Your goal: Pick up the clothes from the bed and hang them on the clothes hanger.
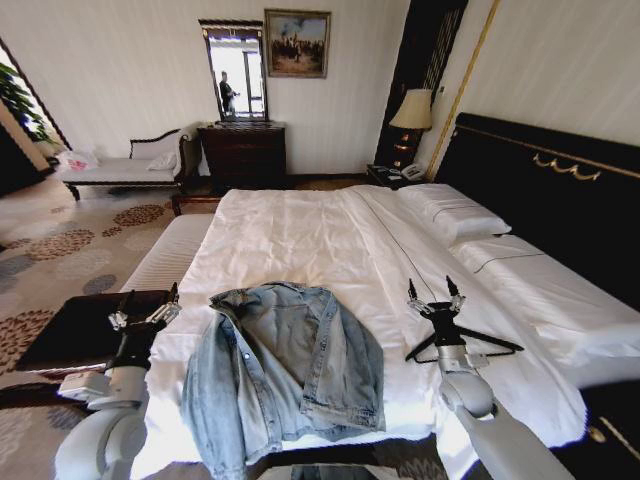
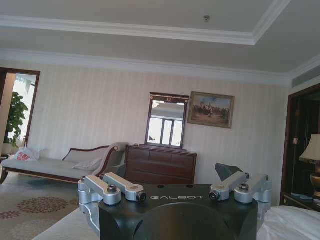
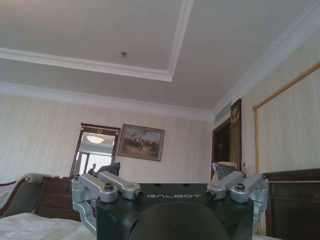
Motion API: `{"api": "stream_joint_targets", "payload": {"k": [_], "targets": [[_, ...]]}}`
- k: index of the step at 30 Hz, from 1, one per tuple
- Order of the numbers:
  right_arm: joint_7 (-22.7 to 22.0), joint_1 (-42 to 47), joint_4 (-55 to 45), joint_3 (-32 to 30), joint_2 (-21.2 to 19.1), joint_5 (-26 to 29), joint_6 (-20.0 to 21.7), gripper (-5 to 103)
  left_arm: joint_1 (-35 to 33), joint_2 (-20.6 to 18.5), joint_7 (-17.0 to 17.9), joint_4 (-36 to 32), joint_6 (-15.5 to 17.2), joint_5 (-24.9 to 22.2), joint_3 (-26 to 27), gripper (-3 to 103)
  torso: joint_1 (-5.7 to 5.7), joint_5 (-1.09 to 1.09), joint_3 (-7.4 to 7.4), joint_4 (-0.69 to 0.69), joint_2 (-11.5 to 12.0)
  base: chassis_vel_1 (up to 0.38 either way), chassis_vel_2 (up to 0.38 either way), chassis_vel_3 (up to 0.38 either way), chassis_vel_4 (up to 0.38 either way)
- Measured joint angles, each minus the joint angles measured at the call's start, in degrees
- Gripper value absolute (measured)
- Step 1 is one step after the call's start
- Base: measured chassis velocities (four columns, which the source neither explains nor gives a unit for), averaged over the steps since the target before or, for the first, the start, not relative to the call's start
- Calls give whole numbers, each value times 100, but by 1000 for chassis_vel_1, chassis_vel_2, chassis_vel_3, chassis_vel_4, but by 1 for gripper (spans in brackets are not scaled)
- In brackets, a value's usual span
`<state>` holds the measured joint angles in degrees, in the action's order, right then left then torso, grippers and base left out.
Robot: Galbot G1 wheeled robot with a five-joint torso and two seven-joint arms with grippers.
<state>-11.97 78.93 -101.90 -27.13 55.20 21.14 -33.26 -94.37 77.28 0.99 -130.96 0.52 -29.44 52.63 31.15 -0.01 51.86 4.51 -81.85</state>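
- The denim jacket (image 1: 283,375) lies spread on the near side of the bed (image 1: 300,240), collar toward the far side and hem at the near edge, one sleeve trailing over that edge toward the robot.
- Its long axis runs roughly across the bed's width, from collar to hem, tilted slightly so the collar sits toward the robot's left.
- The left tool (image 1: 146,314) hovers above the left corner of the bed, just beside the jacket's left shoulder; its fingers stand spread wide and hold nothing.
- The right tool (image 1: 434,300) is raised over the white sheet on the other side, its fingers also spread wide and empty.
- The black clothes hanger (image 1: 500,346) lies flat on the sheet right at the right tool's wrist, partly hidden by the arm; its long bar runs along the bed, away from the jacket.
- The deciding relation: the jacket lies between the two tools, nearer the left one, while the hanger lies directly under the right arm and well apart from the left.
- I judge the left arm better placed for the collar or shoulder, and the right arm for the hanger.
- Both wrist views look out level across the room toward the dresser (image 2: 160,167) and mirror (image 2: 166,120), so both tools point away from the bed surface and would need to tip down before any grasp.
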Motion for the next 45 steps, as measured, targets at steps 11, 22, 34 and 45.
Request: {"api": "stream_joint_targets", "payload": {"k": [11,22,34,45], "targets": [[-52,-21,30,86,42,8,31,100,90,-51,7,90,10,-6,2,100,1,1,1,2,1,-164,-159,153,143],[-46,-3,-10,99,28,26,21,100,28,-32,34,31,9,-43,86,100,1,0,0,0,1,-90,-105,104,115],[-42,93,-69,12,18,34,6,100,-75,90,37,-67,-47,-16,90,100,0,2,0,1,0,-89,-197,84,185],[55,68,43,88,33,239,-1,100,-170,165,36,-124,-108,53,113,100,2,0,0,0,1,-22,-38,26,42]]}}
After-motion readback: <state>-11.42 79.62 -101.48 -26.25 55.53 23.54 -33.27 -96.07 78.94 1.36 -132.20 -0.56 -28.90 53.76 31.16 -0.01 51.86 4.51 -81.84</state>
